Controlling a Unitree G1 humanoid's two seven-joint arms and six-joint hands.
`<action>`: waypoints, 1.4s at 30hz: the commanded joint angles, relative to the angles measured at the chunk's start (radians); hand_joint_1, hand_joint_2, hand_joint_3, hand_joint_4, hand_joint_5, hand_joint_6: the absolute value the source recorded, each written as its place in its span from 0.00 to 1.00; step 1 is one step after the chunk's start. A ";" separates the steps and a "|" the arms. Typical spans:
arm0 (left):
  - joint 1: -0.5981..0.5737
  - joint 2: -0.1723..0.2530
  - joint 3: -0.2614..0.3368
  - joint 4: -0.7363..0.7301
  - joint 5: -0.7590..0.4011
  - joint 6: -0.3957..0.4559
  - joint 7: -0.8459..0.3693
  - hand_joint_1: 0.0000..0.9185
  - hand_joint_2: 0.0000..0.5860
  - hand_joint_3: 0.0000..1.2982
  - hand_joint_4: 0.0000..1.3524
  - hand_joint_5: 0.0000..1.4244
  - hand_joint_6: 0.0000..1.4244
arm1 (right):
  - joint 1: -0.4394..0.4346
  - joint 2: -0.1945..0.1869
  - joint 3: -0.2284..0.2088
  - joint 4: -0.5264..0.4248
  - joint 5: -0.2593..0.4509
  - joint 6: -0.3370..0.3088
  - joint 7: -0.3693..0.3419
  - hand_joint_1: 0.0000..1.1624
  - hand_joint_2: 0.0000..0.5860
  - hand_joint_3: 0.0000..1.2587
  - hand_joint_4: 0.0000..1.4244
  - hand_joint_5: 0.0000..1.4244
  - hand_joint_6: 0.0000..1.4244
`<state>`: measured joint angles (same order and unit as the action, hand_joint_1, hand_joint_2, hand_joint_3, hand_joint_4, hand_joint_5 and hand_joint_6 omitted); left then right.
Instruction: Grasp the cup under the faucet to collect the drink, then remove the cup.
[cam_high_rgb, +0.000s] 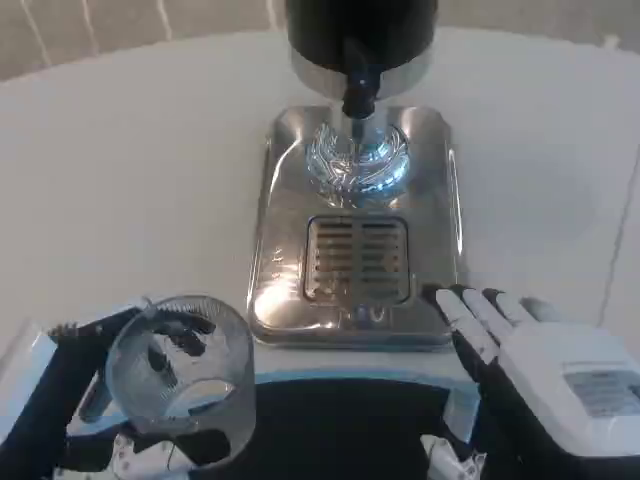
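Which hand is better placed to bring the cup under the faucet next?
Left. The left hand already holds the clear cup, tilted, at lower left of the dispenser base. The right hand is open and empty beside the base.

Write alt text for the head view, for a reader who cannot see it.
The robot's left hand holds a clear cup low at the near left, away from the faucet. A silver drink dispenser base with a slotted drip grille stands in the middle of the white table. The right hand rests by the base's near right corner, holding nothing.
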<state>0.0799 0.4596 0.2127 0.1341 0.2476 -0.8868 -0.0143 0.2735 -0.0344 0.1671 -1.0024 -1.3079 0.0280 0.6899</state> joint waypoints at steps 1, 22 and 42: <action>-0.005 -0.005 -0.003 -0.003 0.001 -0.001 0.004 0.60 0.08 0.78 0.90 0.98 1.00 | 0.005 0.014 0.006 -0.002 -0.002 -0.008 -0.010 0.36 0.88 0.00 0.00 0.00 0.00; -0.067 -0.025 -0.007 0.087 0.047 0.031 0.040 0.60 0.08 0.78 0.90 0.98 1.00 | 0.018 0.031 0.014 -0.008 -0.058 -0.012 0.008 0.31 1.00 0.00 0.00 0.00 0.00; -0.425 -0.109 -0.129 0.368 0.181 0.105 0.234 0.59 0.07 0.78 0.90 0.99 1.00 | 0.180 0.117 0.031 -0.045 -0.163 -0.075 -0.001 0.20 1.00 0.00 0.00 0.00 0.00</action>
<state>-0.3103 0.3586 0.0984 0.4684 0.4171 -0.7776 0.1788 0.4400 0.0519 0.2025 -1.0323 -1.4660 -0.0367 0.7027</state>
